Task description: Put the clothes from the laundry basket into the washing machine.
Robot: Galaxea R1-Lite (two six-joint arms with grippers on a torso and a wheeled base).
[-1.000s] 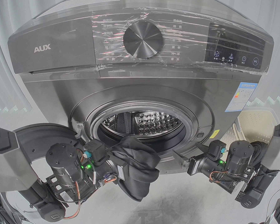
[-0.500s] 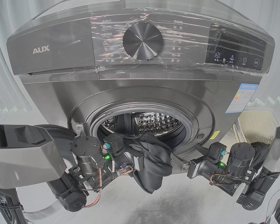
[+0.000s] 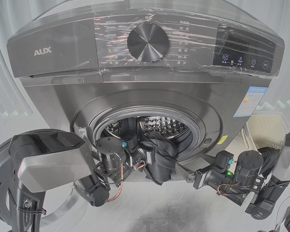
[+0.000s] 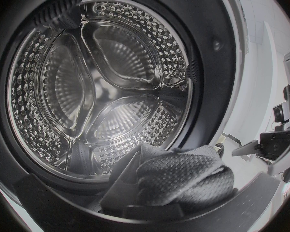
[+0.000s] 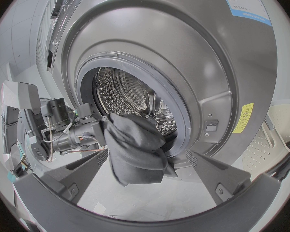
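One dark garment [image 3: 162,158] hangs over the lower rim of the one washing machine [image 3: 145,81] drum mouth, pinched by the left gripper [image 5: 105,132]. Right gripper [image 3: 190,160]: two fingers spread, empty, near that rim. One laundry basket [image 3: 267,129] stands beside the machine.

One washing machine [image 3: 145,91] is counted, with one round dial [image 3: 148,42] at its top and two stickers on its right front: one blue-edged label [image 3: 254,100] and one yellow sticker [image 3: 221,139]. One dark garment [image 3: 161,161] is seen at the drum mouth and one laundry basket [image 3: 267,129] at the far right. Two grippers are counted, the left gripper [image 3: 150,157] and the right gripper [image 3: 190,157].
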